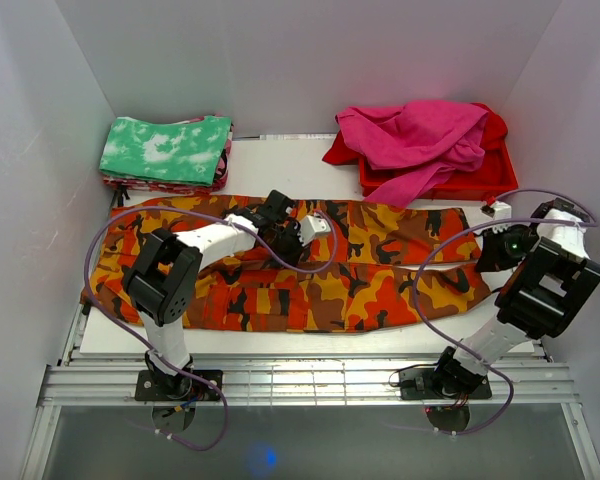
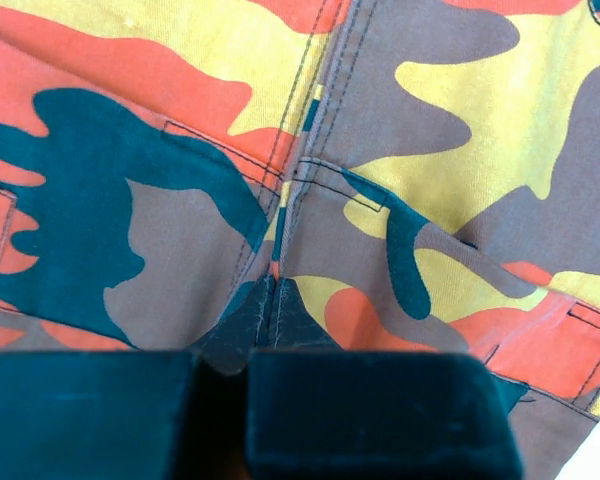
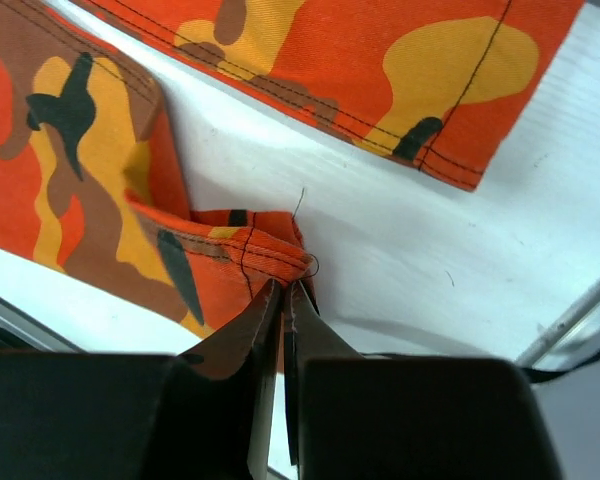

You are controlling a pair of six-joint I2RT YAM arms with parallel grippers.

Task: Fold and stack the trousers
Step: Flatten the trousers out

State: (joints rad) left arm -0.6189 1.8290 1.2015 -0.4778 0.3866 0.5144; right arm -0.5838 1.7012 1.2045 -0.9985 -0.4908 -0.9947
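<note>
Trousers (image 1: 370, 275): you see them spread lengthwise across the middle of the top view, lying on the white tabletop (image 1: 280, 160).
Left tool (image 2: 265, 325): pressed together, pinching a small ridge of cloth at the centre seam, lower middle of its wrist view.
Right tool (image 3: 285, 300): closed on a trouser-leg hem corner, which bunches at its tips.
Background: green-and-white folded cloth (image 1: 167, 150) upper left; magenta garment (image 1: 420, 135) upper right.
</note>
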